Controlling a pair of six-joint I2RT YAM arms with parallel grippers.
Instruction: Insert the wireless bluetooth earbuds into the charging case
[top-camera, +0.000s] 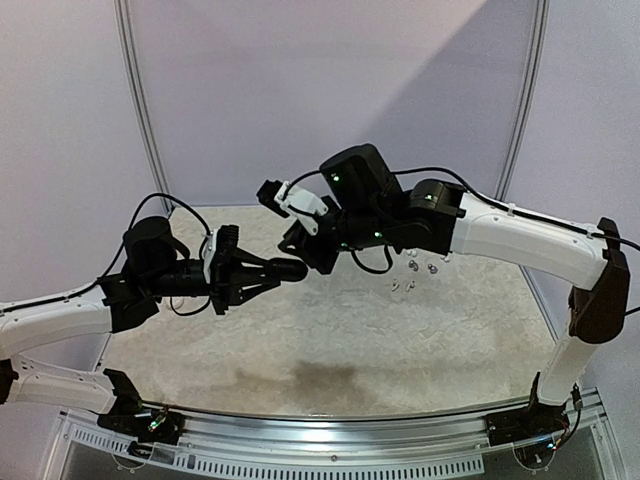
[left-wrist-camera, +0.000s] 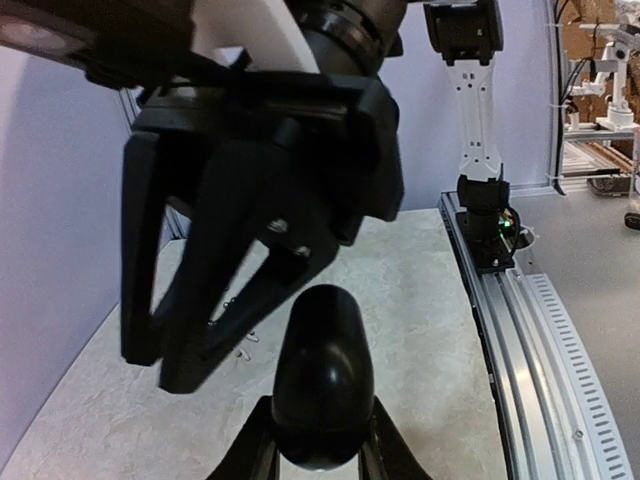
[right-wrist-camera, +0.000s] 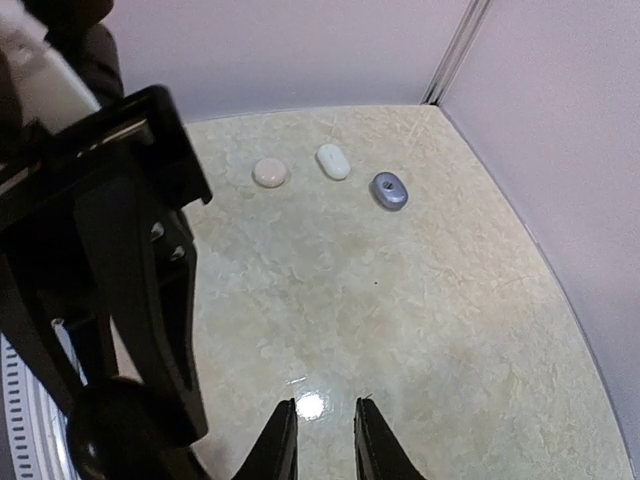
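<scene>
The charging case (left-wrist-camera: 325, 385) sits between my left fingers (left-wrist-camera: 248, 452), up above the worktop (top-camera: 450, 330), near its middle. My right fingers (right-wrist-camera: 283, 445) hang just beside it, on its right and a little behind; if they touch it, I cannot tell. The earbuds (top-camera: 410, 265) lie on the worktop to the right of both, close together in a loose group. In my right wrist view, three small cases (right-wrist-camera: 333, 161) lie side by side in a row farther away, near the foot of a wall (right-wrist-camera: 300, 50).
</scene>
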